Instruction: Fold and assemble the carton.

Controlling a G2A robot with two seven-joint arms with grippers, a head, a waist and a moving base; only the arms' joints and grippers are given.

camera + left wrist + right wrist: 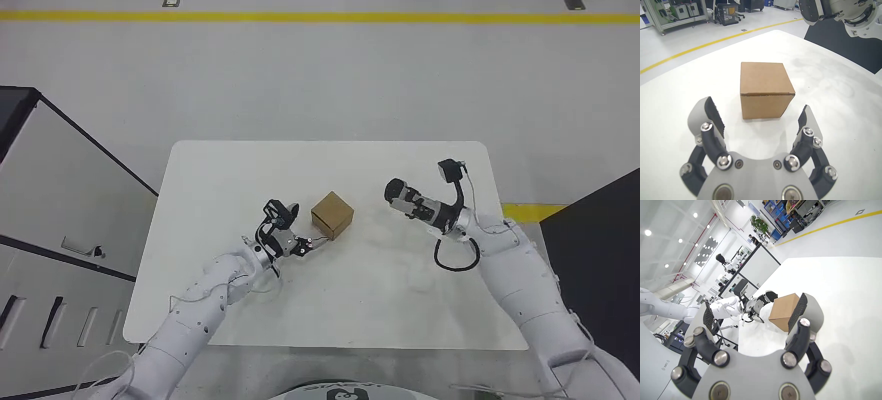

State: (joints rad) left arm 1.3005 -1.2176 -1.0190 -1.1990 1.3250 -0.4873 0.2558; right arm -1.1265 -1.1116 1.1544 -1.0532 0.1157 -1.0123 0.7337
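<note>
Sitting closed on table — carton; left wrist view shows lid seam.

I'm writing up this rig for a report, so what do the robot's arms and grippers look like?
The arms are smooth white shells with rounded joints. The left gripper and the right gripper each have a silver-grey metal base, black link bars with shiny screws, and two pale fingers lined with black textured pads. A black cable loops by the right wrist.

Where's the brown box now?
The carton sits near the middle of the table in the top view, between the left gripper and the right gripper, touching neither.
</note>
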